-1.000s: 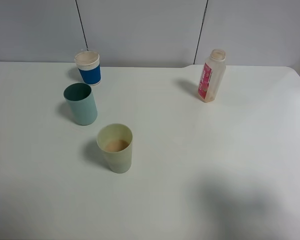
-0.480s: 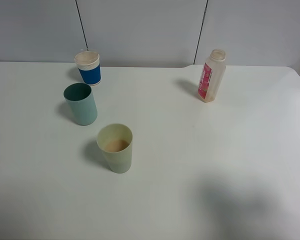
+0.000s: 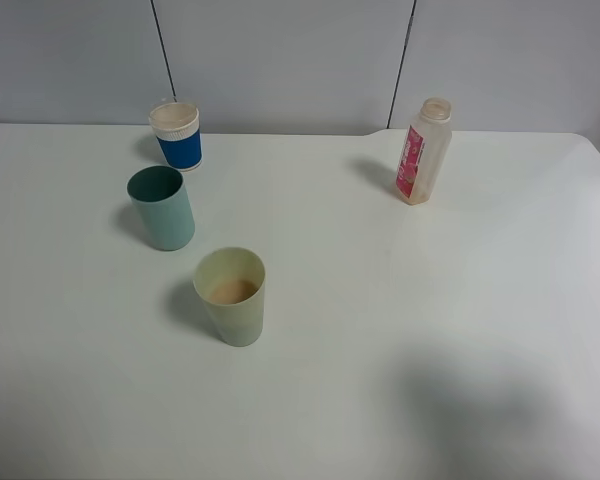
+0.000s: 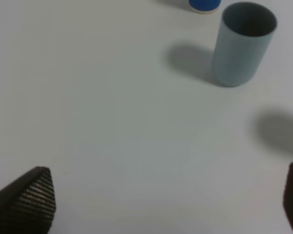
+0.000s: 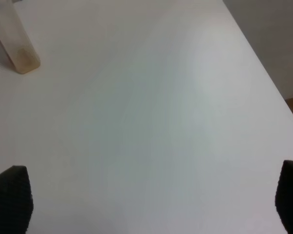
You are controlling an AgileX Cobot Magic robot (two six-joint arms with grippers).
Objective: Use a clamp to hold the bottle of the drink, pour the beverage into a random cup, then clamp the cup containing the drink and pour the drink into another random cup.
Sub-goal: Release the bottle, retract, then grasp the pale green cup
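White tabletop (image 3: 400, 300) under my left gripper (image 4: 163, 202), jaws wide apart and empty: I'd clamp the pale yellow-green tapered plastic tumbler (image 3: 231, 296) mid-wall, keeping it level until it reaches the light teal plastic tumbler (image 3: 163, 210).

Bottle (image 3: 422, 152) upright, yellow-green cup (image 3: 234, 305) part-filled, teal cup (image 3: 163, 210)

white table (image 3: 400, 290) under me, blue cup with white rim (image 3: 177, 136) upright at my far left near the table's back edge, grey panelled wall (image 3: 280, 60) behind, two dark seams (image 3: 404, 55) running down it
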